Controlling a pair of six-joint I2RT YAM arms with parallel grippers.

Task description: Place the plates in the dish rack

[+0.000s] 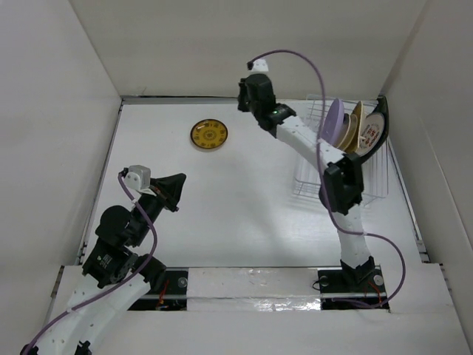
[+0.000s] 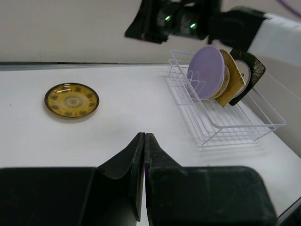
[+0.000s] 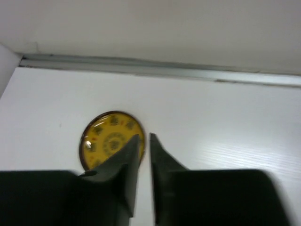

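Left gripper (image 1: 176, 194) sits nearest you, jaws closed on nothing. Farther out, your right gripper (image 3: 145, 141) hovers beside the brown-and-yellow patterned plate (image 1: 209, 134), jaws nearly closed, empty. At far right, the dish rack (image 2: 221, 117) holds the lavender plate (image 2: 207, 71) upright among others.

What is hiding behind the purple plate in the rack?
Behind the lavender plate in the dish rack stand more plates on edge: a cream one, a yellow one and a dark-rimmed one. Each covers most of the next, so any others are hidden.
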